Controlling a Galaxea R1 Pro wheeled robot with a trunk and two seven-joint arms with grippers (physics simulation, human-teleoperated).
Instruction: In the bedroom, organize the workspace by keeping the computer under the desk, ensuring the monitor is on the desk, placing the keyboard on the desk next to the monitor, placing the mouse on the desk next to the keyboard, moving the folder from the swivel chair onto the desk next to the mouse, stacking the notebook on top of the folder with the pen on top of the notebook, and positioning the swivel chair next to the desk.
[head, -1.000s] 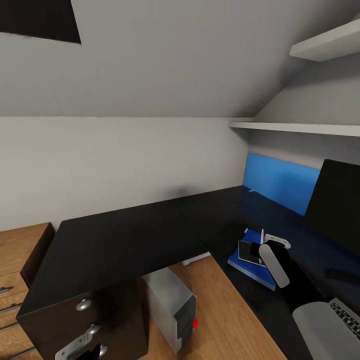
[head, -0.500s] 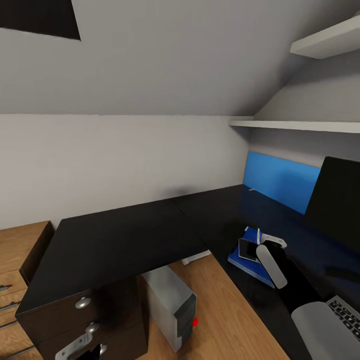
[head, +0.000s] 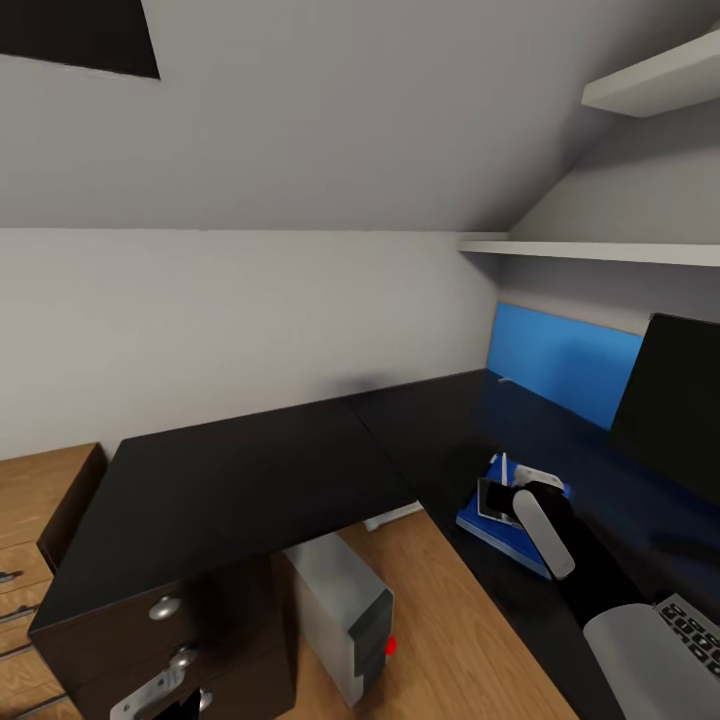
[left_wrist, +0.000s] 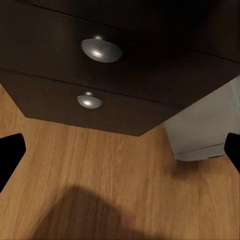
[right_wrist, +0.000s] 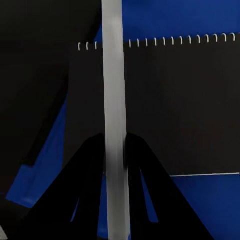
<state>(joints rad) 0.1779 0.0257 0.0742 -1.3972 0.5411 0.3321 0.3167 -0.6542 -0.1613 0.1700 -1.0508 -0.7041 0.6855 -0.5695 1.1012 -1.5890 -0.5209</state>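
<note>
On the glossy black desk (head: 250, 480) lies the blue folder (head: 497, 530), and the dark spiral-bound notebook (head: 490, 503) rests on top of it. My right gripper (head: 508, 490) hovers just over the notebook, shut on the thin white pen (head: 504, 467), which stands nearly upright. The right wrist view shows the pen (right_wrist: 114, 90) pinched between the black fingers (right_wrist: 85, 170), with the notebook (right_wrist: 175, 110) and folder (right_wrist: 170, 15) behind. The monitor (head: 680, 400) stands at the right, the keyboard (head: 692, 628) near it. The grey-white computer (head: 345, 600) sits under the desk. My left gripper (left_wrist: 120, 155) is open, low by the drawers.
Dark drawers with round silver knobs (left_wrist: 101, 49) face the left gripper above the oak floor (left_wrist: 100, 170). A low oak cabinet (head: 40, 520) stands left of the desk. A blue wall panel (head: 560, 360) and white shelves (head: 600, 252) lie behind the desk under the sloped ceiling.
My right gripper has shifted slightly left over the notebook, carrying the pen, which now stands more upright. The left arm has not moved.
</note>
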